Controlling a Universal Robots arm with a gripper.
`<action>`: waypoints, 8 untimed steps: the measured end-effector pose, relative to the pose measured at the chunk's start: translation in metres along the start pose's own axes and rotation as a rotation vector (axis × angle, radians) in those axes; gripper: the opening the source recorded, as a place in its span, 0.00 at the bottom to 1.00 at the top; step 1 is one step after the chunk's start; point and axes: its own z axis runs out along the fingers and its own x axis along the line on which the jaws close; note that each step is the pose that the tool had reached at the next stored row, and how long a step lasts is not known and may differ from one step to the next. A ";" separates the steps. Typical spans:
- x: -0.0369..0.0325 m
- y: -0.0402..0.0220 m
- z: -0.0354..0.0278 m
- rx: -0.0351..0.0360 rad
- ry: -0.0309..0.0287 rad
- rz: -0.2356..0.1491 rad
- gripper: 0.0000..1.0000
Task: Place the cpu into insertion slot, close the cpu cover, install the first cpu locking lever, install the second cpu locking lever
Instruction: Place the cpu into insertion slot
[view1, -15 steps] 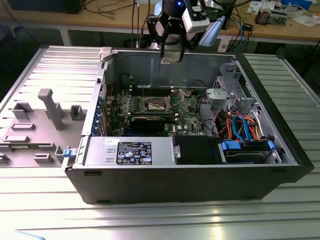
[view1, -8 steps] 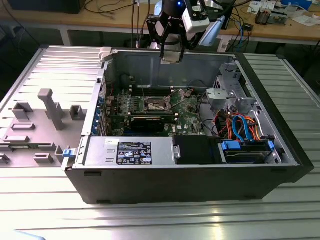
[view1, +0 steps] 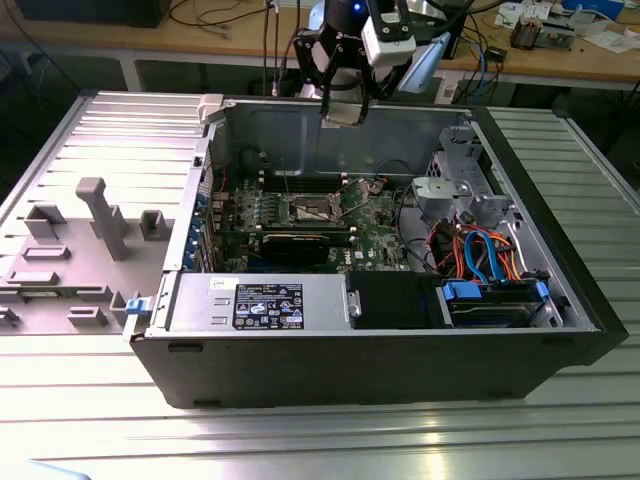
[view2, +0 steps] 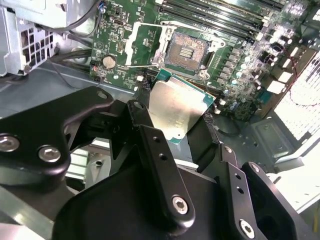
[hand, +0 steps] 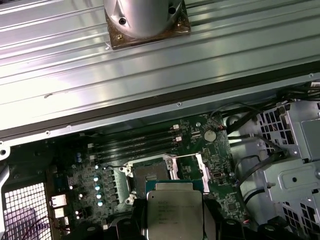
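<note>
Your pincer (view2: 174, 120) grips the cpu (view2: 176, 102) by two opposite edges. The chip hangs well clear of the bare insertion slot (view2: 187, 50) on the green motherboard (view2: 116, 35), inside the computer case (view1: 350, 370) on the counter (view1: 300, 440).

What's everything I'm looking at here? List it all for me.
case: one, black, open, on the table
table: one, silver ribbed metal
motherboard: one, green, inside the case
insertion slot: one, dark centre, empty, on the motherboard
graphics card: one, black, near the slot
cables: several, orange and blue, case's exterior view's right
fixture tray: one, grey, exterior view's left
cpu: one, silver, held above the motherboard
gripper: one, black, shut on the cpu
</note>
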 end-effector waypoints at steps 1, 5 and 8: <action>0.0000 0.0000 0.0000 -0.0002 -0.0008 0.009 0.55; 0.0000 0.0000 0.0001 -0.0006 -0.0027 0.030 0.55; 0.0000 0.0000 0.0000 -0.0006 -0.0027 0.030 0.55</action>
